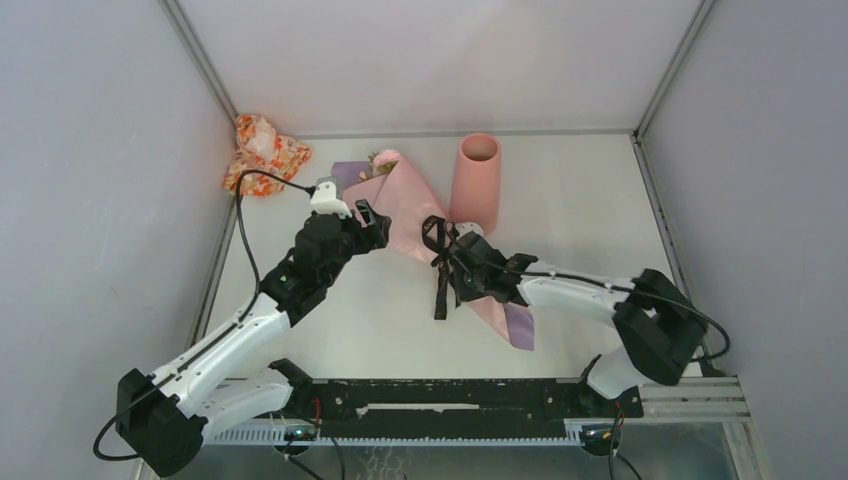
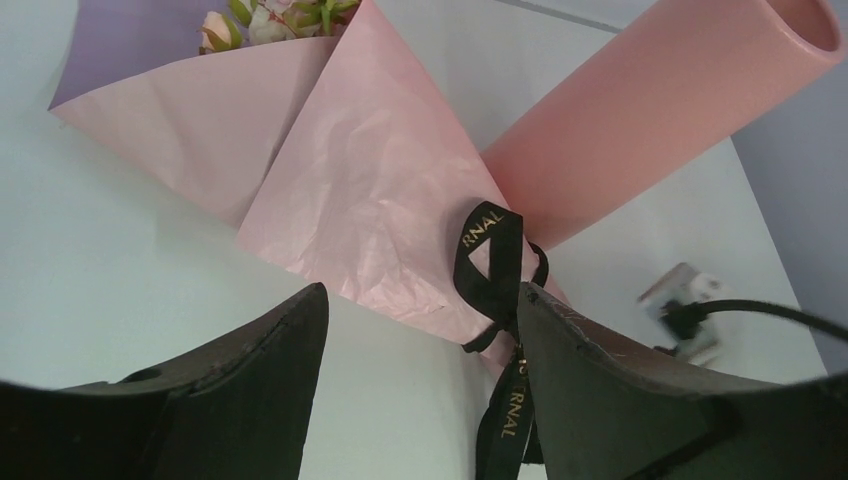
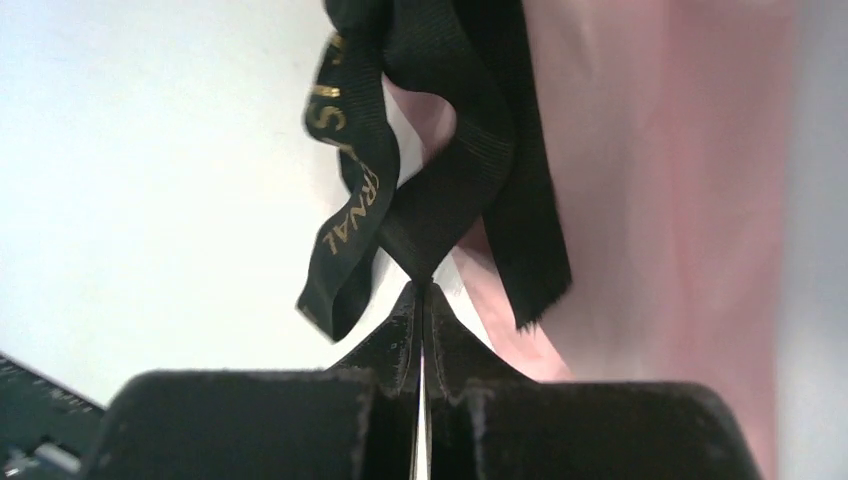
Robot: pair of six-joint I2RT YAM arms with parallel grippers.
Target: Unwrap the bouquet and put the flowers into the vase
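- Left tool [image 1: 372, 225]: fingers spread wide and holding nothing. It is poised over the near edge of the wide pink end of the bouquet [image 1: 410, 205].
- Bouquet: it lies flat on the surface, slanting from far left to near right. The paper is closed round the stems, and the flowers [image 1: 385, 158] show only as heads at the far-left end. No unwrapping is done.
- Black ribbon [image 1: 440, 285]: knotted round the waist of the cone, with one tail trailing toward me.
- Right tool [image 3: 420, 300]: pressed together, pinching a strand of ribbon just below the knot. I judge that untying is the step in hand.
- Vase [image 1: 478, 180]: upright just behind the middle of the bouquet, with nothing showing in its mouth.
- Outstanding, in my judgement: ribbon off, paper opened, flowers lifted out and set in the vase.
- Surface [image 1: 580, 200]: plain white, with an orange-red cloth bundle [image 1: 262, 152] in the far-left corner.
- Room: pale grey walls [image 1: 90, 150] on three sides.
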